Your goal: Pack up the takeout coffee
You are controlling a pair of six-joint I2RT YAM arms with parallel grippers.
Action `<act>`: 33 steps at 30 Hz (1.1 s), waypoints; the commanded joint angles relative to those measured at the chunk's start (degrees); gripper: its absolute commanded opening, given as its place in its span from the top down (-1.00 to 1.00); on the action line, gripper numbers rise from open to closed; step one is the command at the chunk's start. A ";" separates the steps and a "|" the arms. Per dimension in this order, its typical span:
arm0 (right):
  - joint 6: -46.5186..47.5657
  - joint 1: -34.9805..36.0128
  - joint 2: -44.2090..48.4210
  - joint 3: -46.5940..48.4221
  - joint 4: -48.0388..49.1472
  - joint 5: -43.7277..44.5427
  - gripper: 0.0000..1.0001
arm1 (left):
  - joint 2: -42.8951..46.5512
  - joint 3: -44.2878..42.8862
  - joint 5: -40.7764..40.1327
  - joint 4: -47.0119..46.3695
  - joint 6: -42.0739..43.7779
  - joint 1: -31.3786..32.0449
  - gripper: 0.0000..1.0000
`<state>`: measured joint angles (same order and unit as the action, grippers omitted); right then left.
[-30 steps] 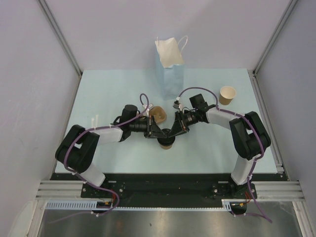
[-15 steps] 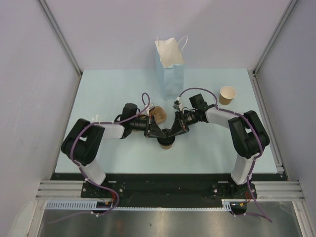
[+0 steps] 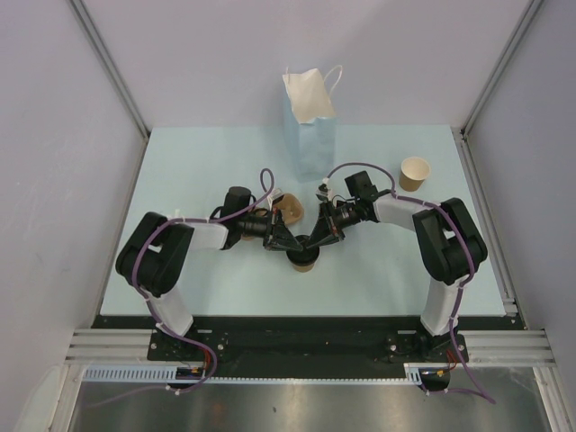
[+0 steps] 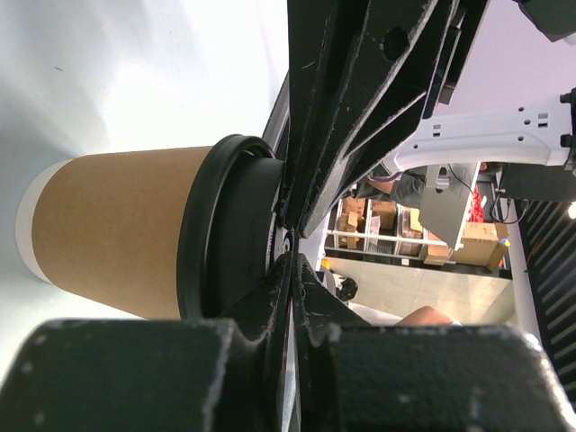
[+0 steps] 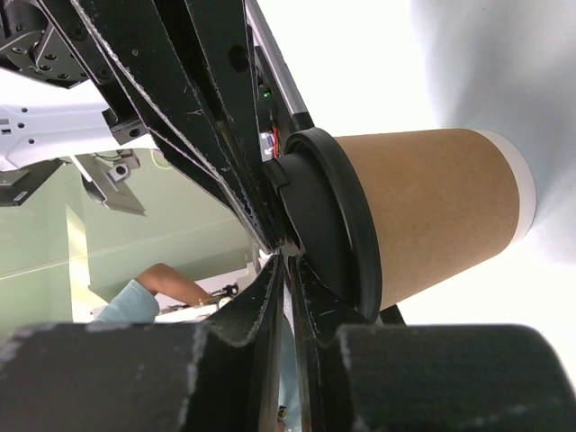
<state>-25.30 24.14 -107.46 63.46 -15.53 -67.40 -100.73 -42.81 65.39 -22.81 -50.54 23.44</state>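
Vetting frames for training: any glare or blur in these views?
Left wrist: background washed out white, cup sharp, own fingers blurred near the lens. Right wrist: same washout around the cup, near fingers soft. Top: evenly lit, sharp, cup tiny, partly hidden.

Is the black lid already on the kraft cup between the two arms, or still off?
On: the black lid covers the kraft cup's rim in both wrist views.
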 commanded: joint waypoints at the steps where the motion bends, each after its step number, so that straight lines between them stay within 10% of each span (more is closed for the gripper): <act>1: 3.50 -1.20 -3.99 -1.50 0.06 15.89 0.73 | -5.27 2.20 -15.20 8.31 5.19 -1.47 0.84; 17: -0.80 1.70 6.38 -1.50 11.65 3.94 0.63 | 5.01 0.97 -7.99 -7.16 -3.59 0.99 0.83; 33: -1.59 2.23 7.97 -1.50 10.51 4.55 0.63 | 12.31 2.64 -5.35 4.44 5.63 3.72 0.83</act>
<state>-25.30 26.15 -98.15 61.82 -8.27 -63.40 -90.91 -41.19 59.13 -21.21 -49.34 25.93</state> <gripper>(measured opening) 0.186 0.087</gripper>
